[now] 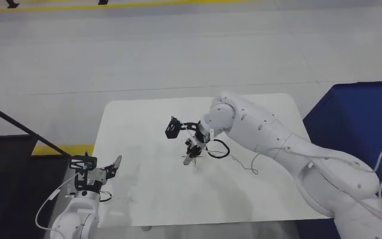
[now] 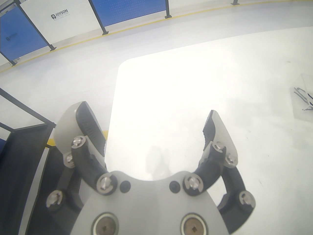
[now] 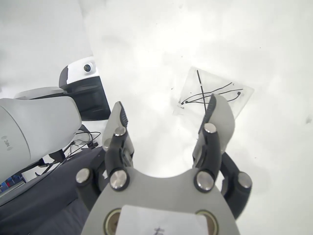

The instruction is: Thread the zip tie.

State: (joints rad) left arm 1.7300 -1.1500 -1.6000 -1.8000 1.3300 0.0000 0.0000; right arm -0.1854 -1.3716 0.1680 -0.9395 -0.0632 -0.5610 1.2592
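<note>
Zip ties, thin and black, lie loose and crossing one another on a clear plastic sheet that sits flat on the white table. One tie is straight. The others curve, and three of them show small heads at their ends. None of them is held.

Seen from the top view, the right gripper hangs just off the table's centre, a little toward 9 o'clock, with its arm coming in from 4 o'clock. In its own wrist view the right gripper is spread wide with nothing between its fingers. One fingertip overlaps the near edge of the sheet and covers the end of the straight tie. Whether it touches the sheet I cannot tell.

The left gripper sits at the table's 9 o'clock edge, well apart from the ties. In the left wrist view the left gripper is also spread wide and grasps nothing, its ribbed black pads facing each other above bare tabletop. The sheet with the ties lies off toward 3 o'clock from it.
</note>
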